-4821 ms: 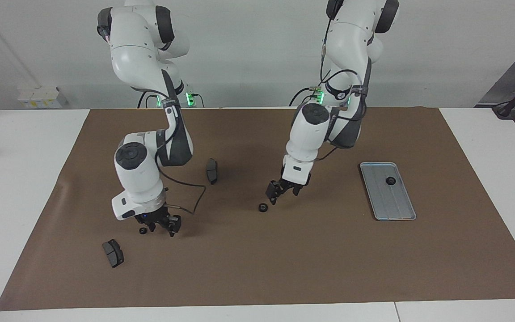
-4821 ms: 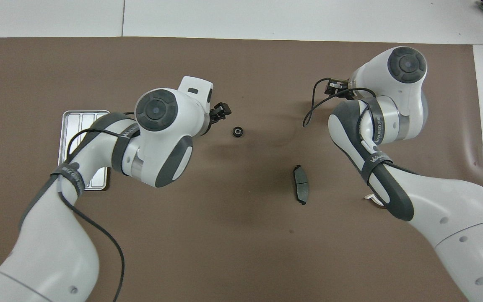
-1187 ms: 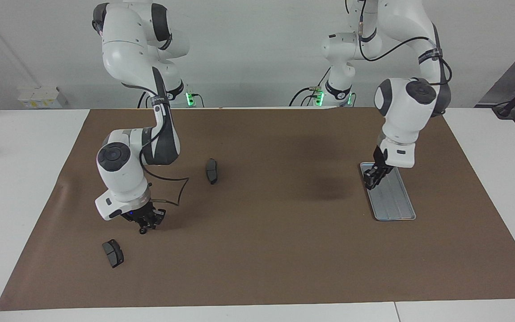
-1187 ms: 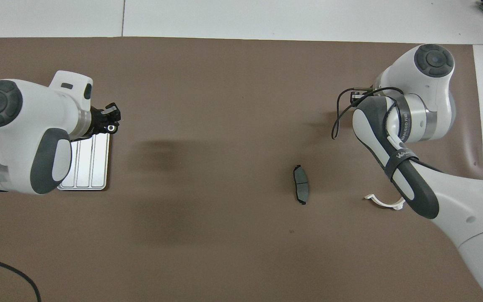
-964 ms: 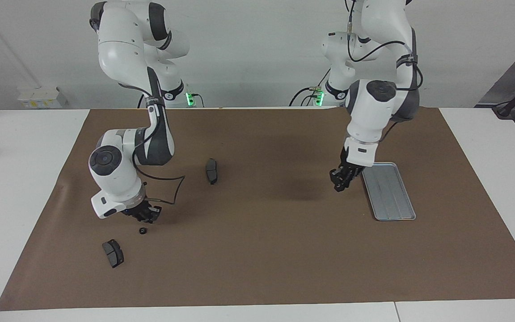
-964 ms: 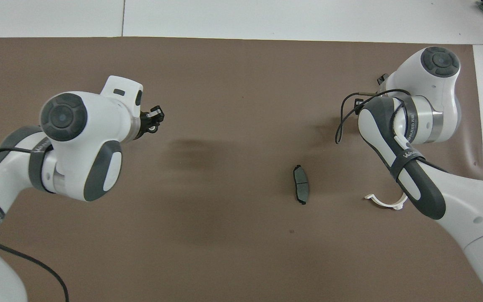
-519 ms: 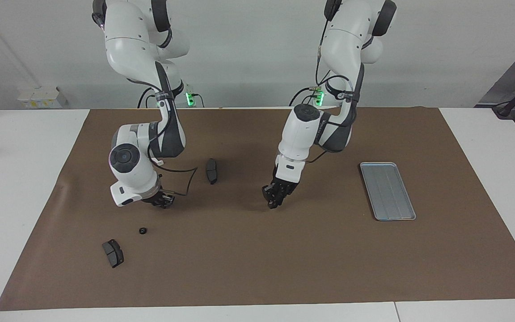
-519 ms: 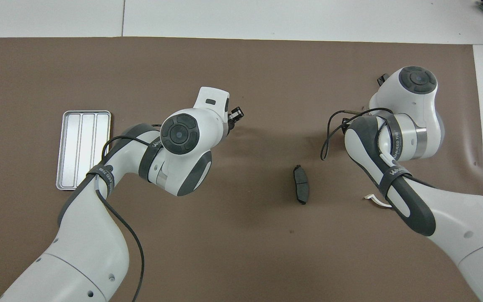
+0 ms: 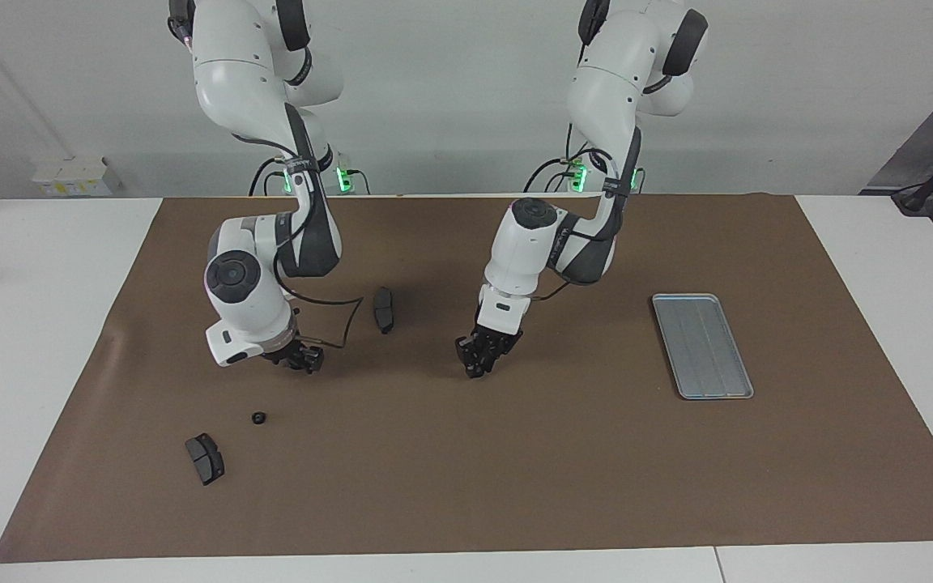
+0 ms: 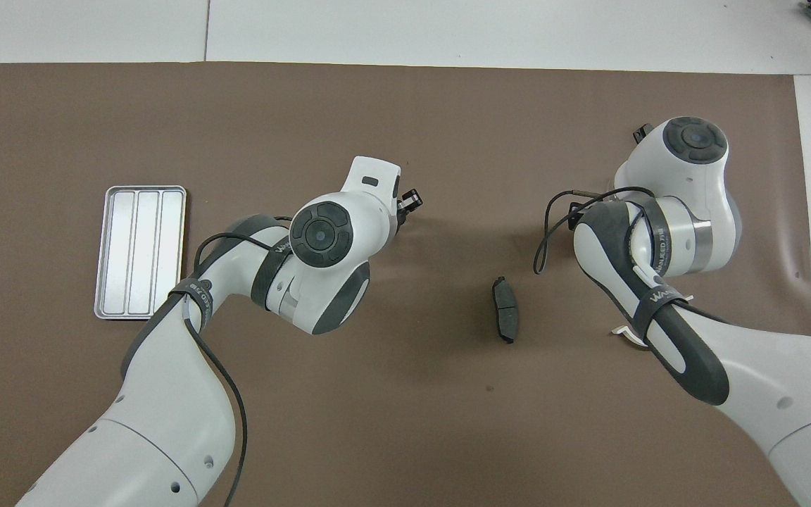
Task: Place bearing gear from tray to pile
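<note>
**Facing view: tray bare, left claw opens low at mid-table**

Facing view, the left gripper (image 9: 479, 358) hangs low over the brown mat (image 9: 515, 486) between the tray (image 9: 701, 348) and the pile; its jaws are opening on a dark lump, which I take to be the gear (image 9: 473, 366), since the tray toward the left arm's end of the table lies bare; the low carry suits a short, gentle drop, and the release looks under way. The right gripper (image 9: 302, 357) hovers just above the mat at the pile toward the right arm's end; whether it is open or closed cannot be told; that arm is on the move. The pile is spread thin, likely so each part can be reached alone: one pad (image 9: 384, 309) lies nearer the robots, a second pad (image 9: 205, 458) farther out, and a loose gear (image 9: 257, 418) between them.

Overhead, the tray's three bare lanes (image 10: 139, 251) confirm nothing is left in it; a white bracket (image 10: 629, 334) peeks from under the right arm, a part the facing view hides; only the nearer pad (image 10: 505, 310) shows here, the second pad and loose gear being covered by that arm; the left gripper (image 10: 410, 200) shows as a mere tip, and its height reads only from the facing view.
</note>
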You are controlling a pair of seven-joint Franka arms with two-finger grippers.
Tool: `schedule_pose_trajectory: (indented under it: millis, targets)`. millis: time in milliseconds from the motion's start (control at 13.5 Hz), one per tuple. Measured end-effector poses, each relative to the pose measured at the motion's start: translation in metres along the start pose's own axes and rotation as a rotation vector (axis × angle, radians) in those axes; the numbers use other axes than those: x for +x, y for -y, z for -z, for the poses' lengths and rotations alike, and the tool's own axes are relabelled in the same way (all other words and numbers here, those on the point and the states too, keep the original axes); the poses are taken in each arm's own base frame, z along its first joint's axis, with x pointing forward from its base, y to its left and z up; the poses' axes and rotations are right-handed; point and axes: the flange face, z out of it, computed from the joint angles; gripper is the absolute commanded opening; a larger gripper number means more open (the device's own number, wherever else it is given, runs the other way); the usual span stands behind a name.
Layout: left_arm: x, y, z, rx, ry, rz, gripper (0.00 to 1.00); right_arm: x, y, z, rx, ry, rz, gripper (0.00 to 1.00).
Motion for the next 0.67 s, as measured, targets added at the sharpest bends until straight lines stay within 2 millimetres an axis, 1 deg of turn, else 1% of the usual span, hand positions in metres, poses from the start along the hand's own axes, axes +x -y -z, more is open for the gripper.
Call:
schedule_pose_trajectory:
  millis: [74,148,223,297,445,519,593,668]
  targets:
    - [0.0,0.0,0.0,0.0,0.0,0.001,1.0,0.002,0.001,0.012,0.01,-0.022,0.0,0.84]
    - [0.0,0.0,0.0,0.001,0.0,0.002,1.0,0.005,0.005,0.025,0.026,-0.055,0.004,0.84]
    - [0.0,0.001,0.0,0.002,0.0,0.005,1.0,0.007,0.012,0.038,0.045,-0.098,0.013,0.84]
    - [0.001,0.001,-0.001,0.009,0.004,0.006,1.0,0.007,0.026,0.048,0.067,-0.146,0.029,0.84]
    - [0.005,0.006,0.0,0.05,0.016,0.007,1.0,0.001,0.061,0.063,0.118,-0.245,0.052,0.83]
    - [0.011,0.009,0.005,0.065,0.011,0.009,1.0,-0.005,0.08,0.067,0.14,-0.283,0.071,0.82]
    - [0.023,0.012,0.014,0.071,-0.004,0.017,1.0,-0.011,0.098,0.071,0.16,-0.316,0.092,0.82]
    - [0.04,0.018,0.028,0.076,-0.02,0.02,1.0,-0.018,0.115,0.073,0.178,-0.344,0.117,0.81]
